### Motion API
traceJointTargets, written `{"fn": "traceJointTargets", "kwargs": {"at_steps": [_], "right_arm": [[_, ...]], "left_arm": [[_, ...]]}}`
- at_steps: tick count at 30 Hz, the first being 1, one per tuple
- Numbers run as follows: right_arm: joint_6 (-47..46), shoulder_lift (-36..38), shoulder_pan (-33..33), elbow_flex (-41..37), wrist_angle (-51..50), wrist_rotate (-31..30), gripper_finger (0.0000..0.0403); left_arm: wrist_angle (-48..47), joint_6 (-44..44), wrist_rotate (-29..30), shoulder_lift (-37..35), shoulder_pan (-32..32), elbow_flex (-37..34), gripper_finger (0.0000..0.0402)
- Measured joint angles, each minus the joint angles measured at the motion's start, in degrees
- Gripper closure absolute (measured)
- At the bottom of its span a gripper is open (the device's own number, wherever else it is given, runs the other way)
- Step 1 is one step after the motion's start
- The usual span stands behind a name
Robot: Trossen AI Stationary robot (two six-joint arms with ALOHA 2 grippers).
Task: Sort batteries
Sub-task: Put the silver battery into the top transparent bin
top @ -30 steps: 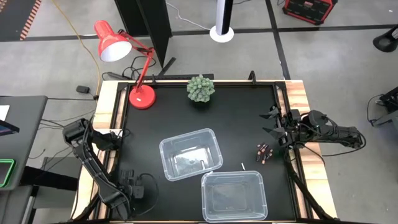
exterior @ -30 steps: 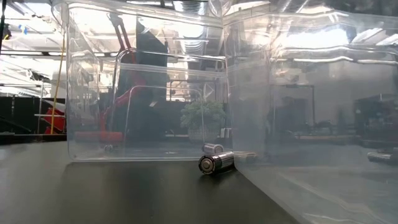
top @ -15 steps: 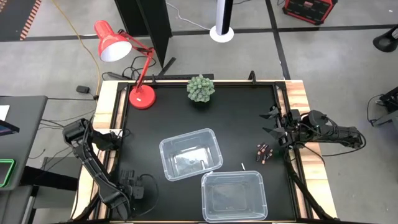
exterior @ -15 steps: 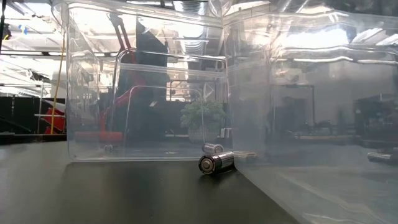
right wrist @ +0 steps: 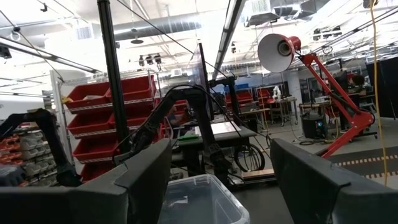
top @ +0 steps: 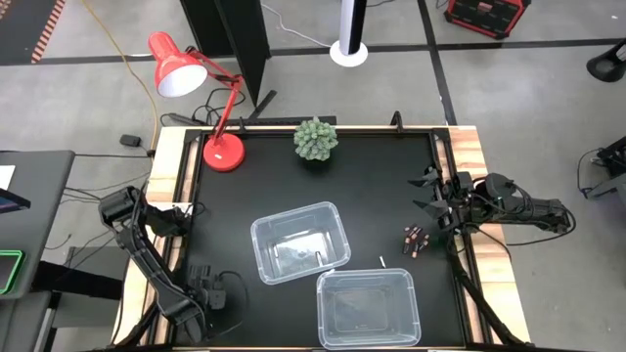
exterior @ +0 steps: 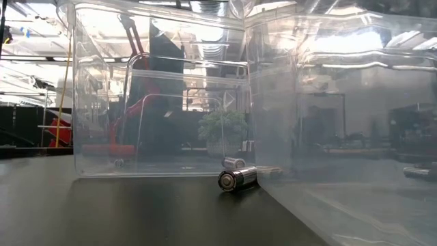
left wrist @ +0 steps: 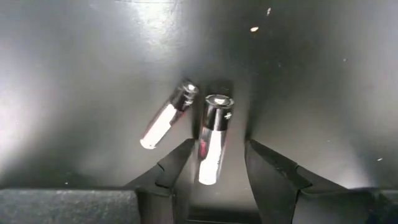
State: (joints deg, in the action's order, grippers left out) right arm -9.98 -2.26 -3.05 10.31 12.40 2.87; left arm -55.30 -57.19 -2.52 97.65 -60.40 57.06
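In the left wrist view two batteries lie on the black table: a dark one with a silver end [left wrist: 214, 140] and a dark, silvery one [left wrist: 168, 115] beside it. My left gripper [left wrist: 219, 145] is open, one finger on each side of the first battery. In the high view it sits at the table's near left corner [top: 207, 290]. A cluster of dark batteries with copper ends [top: 415, 239] and one whitish battery [top: 381, 260] lie near the right edge. My right gripper [top: 428, 192] is open, just far of that cluster. The low view shows two batteries [exterior: 237, 178] beside the bins.
Two clear plastic bins stand mid-table, one [top: 256, 235] farther and one [top: 323, 293] at the near edge. They fill the low view [exterior: 157, 102]. A red desk lamp [top: 223, 153] and a small green plant [top: 316, 139] stand along the far edge.
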Motion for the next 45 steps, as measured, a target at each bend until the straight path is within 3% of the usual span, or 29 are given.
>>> {"fn": "traceJointTargets", "kwargs": {"at_steps": [8,17,25,37,45], "right_arm": [[0.1,0.0,0.0,0.0,0.0,0.0,0.0111],[0.1,0.0,0.0,0.0,0.0,0.0,0.0111],[-0.1,0.0,0.0,0.0,0.0,0.0,0.0111],[-0.1,0.0,0.0,0.0,0.1,0.0,0.0111],[-0.1,0.0,0.0,0.0,0.1,0.0,0.0111]], "left_arm": [[5.0,-6.3,-0.1,-0.2,0.0,-1.7,0.0275],[6.5,-8.7,-0.2,-0.3,0.0,-2.2,0.0364],[6.5,-8.9,0.4,-0.7,0.0,-1.9,0.0364],[7.1,-7.1,8.7,-4.7,0.0,1.1,0.0364],[7.8,-3.7,21.3,-10.9,0.0,2.8,0.0364]]}}
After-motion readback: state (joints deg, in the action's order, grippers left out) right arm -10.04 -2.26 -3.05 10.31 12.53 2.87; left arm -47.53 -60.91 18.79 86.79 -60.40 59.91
